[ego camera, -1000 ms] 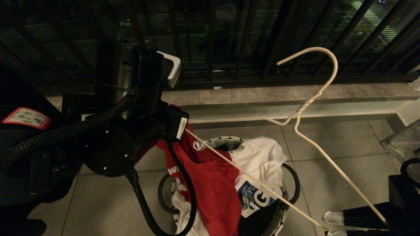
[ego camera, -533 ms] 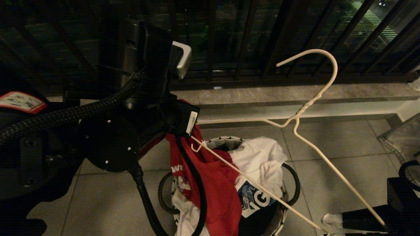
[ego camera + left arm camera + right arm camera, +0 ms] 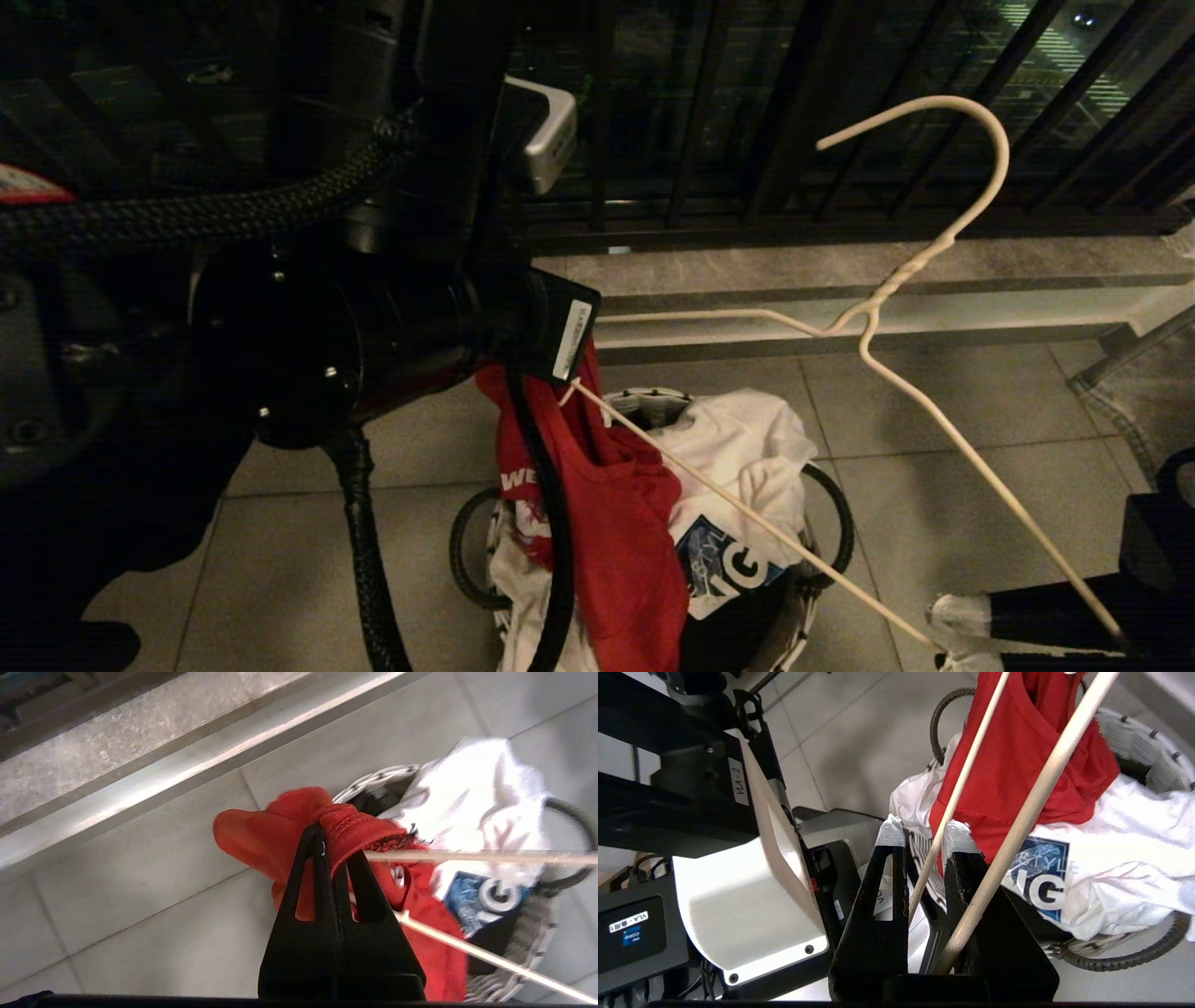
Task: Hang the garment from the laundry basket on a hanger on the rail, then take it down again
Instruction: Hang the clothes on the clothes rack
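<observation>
Above laundry basket (image 3: 822,523) — left hand (image 3: 334,847) pinching garment (image 3: 616,523).

The T-shirt (image 3: 616,523) is bright red with white lettering. The wire hanger (image 3: 896,373) is cream-white. The laundry basket (image 3: 1153,751) has a black-and-white patterned rim and black loop handles. A white T-shirt (image 3: 747,457) in it carries a blue-and-white print (letters "IG" showing). Both tools are black; the right tool (image 3: 924,833) has white-wrapped fingertips. Floor tiles (image 3: 952,401) are pale grey.
</observation>
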You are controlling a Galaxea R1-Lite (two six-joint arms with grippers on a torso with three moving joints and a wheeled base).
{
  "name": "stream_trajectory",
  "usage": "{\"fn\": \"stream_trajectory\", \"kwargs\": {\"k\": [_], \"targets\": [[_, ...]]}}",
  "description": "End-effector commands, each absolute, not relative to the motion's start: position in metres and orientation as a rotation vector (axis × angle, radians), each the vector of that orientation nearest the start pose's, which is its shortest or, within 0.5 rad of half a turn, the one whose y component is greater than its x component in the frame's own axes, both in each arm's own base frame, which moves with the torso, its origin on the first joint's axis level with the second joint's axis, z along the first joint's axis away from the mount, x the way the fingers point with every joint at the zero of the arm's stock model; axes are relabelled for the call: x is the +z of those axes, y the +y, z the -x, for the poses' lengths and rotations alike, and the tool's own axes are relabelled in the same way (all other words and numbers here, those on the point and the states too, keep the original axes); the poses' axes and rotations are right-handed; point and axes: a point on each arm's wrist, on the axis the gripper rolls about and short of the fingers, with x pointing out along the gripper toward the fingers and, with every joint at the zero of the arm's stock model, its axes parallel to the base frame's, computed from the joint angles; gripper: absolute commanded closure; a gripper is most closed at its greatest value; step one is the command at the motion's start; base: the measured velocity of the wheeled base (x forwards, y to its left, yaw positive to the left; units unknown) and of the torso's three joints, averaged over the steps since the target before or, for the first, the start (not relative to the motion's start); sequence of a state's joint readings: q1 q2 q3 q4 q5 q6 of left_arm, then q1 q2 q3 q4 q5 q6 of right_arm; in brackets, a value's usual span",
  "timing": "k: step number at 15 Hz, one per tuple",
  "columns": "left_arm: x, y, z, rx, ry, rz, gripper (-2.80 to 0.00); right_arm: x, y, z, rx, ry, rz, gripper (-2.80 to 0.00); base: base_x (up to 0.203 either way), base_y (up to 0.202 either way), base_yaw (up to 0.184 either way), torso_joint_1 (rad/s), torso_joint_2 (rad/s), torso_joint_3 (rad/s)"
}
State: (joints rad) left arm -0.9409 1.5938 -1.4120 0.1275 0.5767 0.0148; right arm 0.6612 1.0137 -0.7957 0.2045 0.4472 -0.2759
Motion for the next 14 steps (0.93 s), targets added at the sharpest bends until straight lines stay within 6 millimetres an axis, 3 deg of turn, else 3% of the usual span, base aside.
{"fn": "stream_trajectory", "kwargs": {"k": [1,8,11,14], "targets": [[0.324,-0.226,-0.178,-0.368,0.199,-0.200,0.00,0.253,0.077,-0.082,1.151,0.254,0.290,0.00,0.000,0.000,0.000,0.000,0.00,0.000],[0.353,-0.236,-0.156,-0.461,0.190,-0.199,0.00,0.257,0.073,-0.078,1.145,0.227,0.283,0.00,0.000,0.000,0.000,0.000,0.00,0.000],[0.367,-0.233,-0.151,-0.485,0.157,-0.162,0.00,0.259,0.070,-0.074,1.144,0.210,0.282,0.00,0.000,0.000,0.000,0.000,0.00,0.000],[0.379,-0.229,-0.132,-0.558,0.167,-0.132,0.00,0.259,0.071,-0.075,1.142,0.211,0.281,0.00,0.000,0.000,0.000,0.000,0.00,0.000]]}}
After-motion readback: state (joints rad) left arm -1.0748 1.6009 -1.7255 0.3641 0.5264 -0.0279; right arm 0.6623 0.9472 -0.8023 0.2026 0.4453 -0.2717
